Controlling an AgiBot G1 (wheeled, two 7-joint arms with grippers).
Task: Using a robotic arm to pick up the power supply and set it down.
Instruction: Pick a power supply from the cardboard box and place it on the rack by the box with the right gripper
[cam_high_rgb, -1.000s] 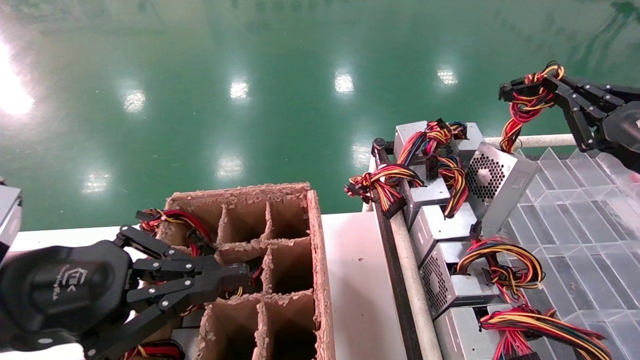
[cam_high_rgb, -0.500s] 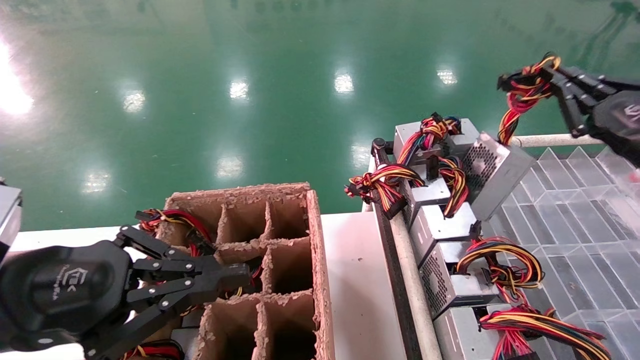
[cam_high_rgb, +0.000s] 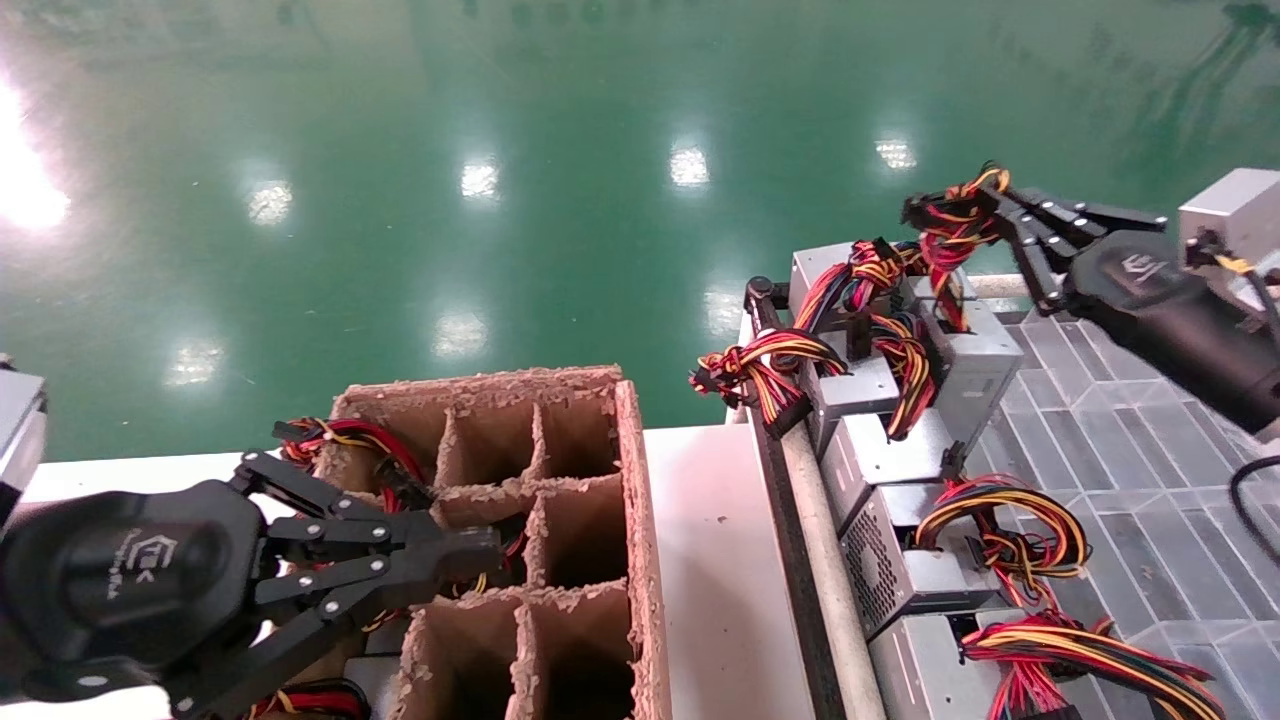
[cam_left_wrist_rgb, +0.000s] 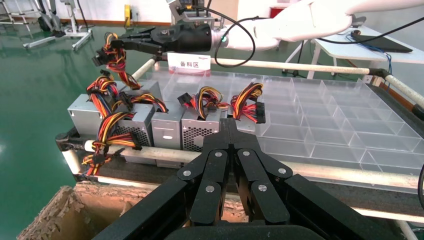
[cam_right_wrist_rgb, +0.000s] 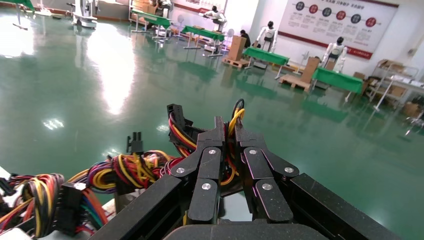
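Right gripper (cam_high_rgb: 985, 205) on power supply (cam_high_rgb: 965, 355) wires (box perhaps below)

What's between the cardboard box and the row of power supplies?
Head view: only a bare white tabletop strip, then the rack's pale rail beside the power supplies; cardboard box.

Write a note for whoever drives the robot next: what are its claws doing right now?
Right claw: shut on the wire bundle of a power supply, among the row along the clear tray's edge.
Left claw: shut, holding nothing, above the cardboard divider box.
Done: wires gripped.
Left: carry the supply over and set it down.
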